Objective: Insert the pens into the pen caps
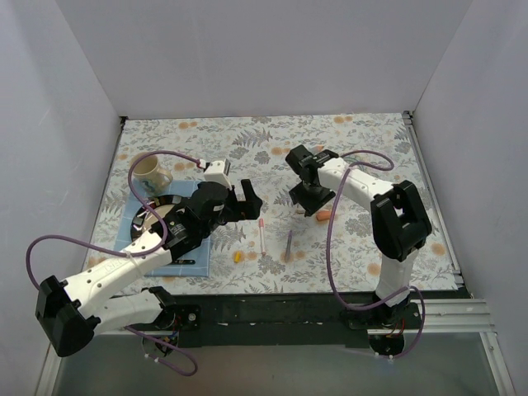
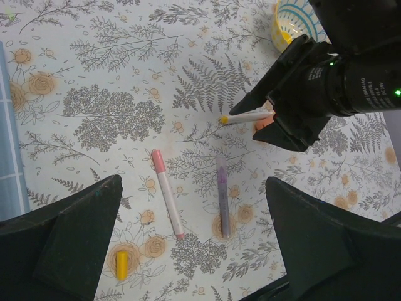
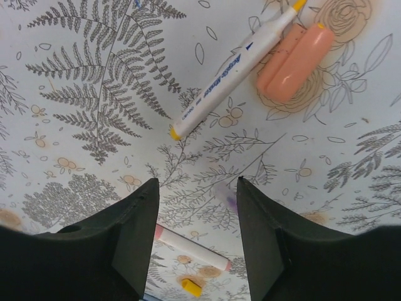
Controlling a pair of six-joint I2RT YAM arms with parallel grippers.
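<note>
**Item 1. Right hand** (image 3: 197, 233): empty, fingers moderately parted. It hovers low over the pale pen and the orange cap, with both in its wrist view just ahead of the fingertips.

**Item 2. Left hand** (image 2: 194, 248): empty, fingers spread wide. It hangs above the middle of the table (image 1: 363, 140), looking down on the other two pens.

**Item 3. Pale pen** (image 3: 233, 70): lies flat, yellow-orange tip bared. Its far end lies alongside the orange cap and appears to touch it.

**Item 4. Orange cap** (image 3: 294, 61): on its side, against the pale pen. No pen is in it.

**Item 5. White-pink pen** (image 2: 166, 193): flat and capped, near the table's middle.

**Item 6. Purple pen** (image 2: 222, 198): flat, just beside the white-pink pen and roughly parallel to it, not touching.

**Item 7. Yellow cap** (image 2: 121, 264): lying loose on the near side of the white-pink pen, apart from it.

**Item 8. Bystanders**: small bowl (image 2: 289, 22), mug (image 1: 149, 172), blue mat (image 1: 186, 257).

**Status:** the white-pink pen is capped; the pale pen is not. The step in hand appears to be the first approach, with the right hand lining up on the pale pen.

**Next move, as judged:** the right hand should descend with one finger on each side of the barrel. It should grip near the free end, clear of the cap, so the cap is neither pinched nor pushed away. The left hand would then need to take a cap and hold its mouth in line with the pen tip.
</note>
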